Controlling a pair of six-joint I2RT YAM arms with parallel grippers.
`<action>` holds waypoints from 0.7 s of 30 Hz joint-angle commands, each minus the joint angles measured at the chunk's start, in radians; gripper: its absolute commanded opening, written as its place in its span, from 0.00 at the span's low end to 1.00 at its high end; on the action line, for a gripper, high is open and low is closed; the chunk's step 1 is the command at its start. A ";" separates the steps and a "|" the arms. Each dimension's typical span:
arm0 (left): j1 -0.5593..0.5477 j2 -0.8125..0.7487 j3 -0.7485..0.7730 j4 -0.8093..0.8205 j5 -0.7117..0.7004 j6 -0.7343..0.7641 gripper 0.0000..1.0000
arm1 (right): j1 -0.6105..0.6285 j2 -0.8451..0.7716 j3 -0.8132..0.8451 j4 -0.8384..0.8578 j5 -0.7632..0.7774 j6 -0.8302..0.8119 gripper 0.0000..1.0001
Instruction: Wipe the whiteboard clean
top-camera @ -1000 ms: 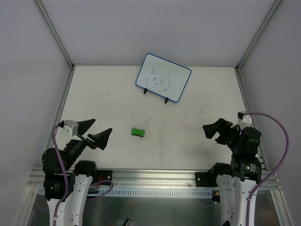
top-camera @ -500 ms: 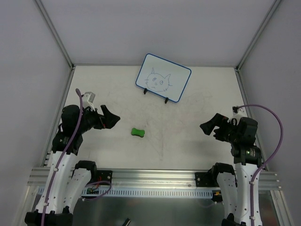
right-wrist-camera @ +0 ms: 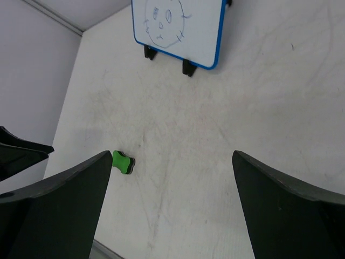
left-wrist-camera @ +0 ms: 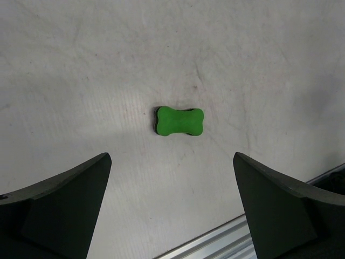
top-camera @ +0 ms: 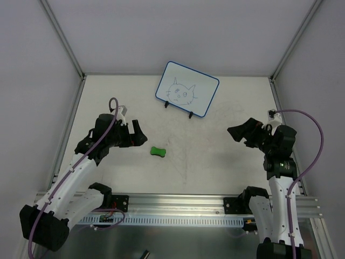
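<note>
Both jaws of the left gripper (top-camera: 138, 135) stand spread wide with nothing between them. In its wrist view the two dark fingers frame a small green bone-shaped eraser (left-wrist-camera: 179, 121), which lies flat and untouched on the scuffed white tabletop (top-camera: 215, 167) just ahead of the fingertips. The right gripper (top-camera: 241, 137) is likewise spread wide and empty, hanging over the right side of the table and pointing left. The small white rectangular whiteboard with a thin blue rim (top-camera: 187, 96) stands tilted on two little black feet at the far middle of the table, well apart from both grippers, and a thin cat-face line drawing shows on its face. The eraser lies nearer than the board and left of centre, close to the left gripper
</note>
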 commanded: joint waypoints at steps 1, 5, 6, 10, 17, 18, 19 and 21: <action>-0.032 0.026 0.013 -0.019 -0.114 -0.064 0.99 | 0.005 -0.011 -0.091 0.439 -0.103 0.100 0.99; -0.051 0.086 0.003 -0.018 -0.154 -0.084 0.99 | 0.005 0.124 -0.031 0.484 -0.150 0.123 0.99; -0.051 0.094 0.004 -0.016 -0.158 -0.087 0.99 | 0.005 0.170 -0.021 0.523 -0.186 0.155 0.99; -0.054 0.109 0.001 0.005 -0.161 -0.082 0.99 | 0.005 0.340 -0.032 0.803 -0.241 0.236 0.99; -0.054 0.086 -0.056 0.119 -0.039 0.004 0.99 | 0.008 0.540 0.006 1.024 -0.209 0.232 0.99; -0.052 0.086 -0.062 0.136 -0.016 0.022 0.99 | 0.008 0.580 0.005 1.046 -0.208 0.235 0.99; -0.052 0.088 -0.066 0.151 0.007 0.054 0.99 | 0.008 0.600 0.011 1.063 -0.208 0.237 0.99; -0.055 0.094 -0.076 0.195 0.053 0.088 0.99 | 0.008 0.636 0.019 1.092 -0.201 0.237 0.99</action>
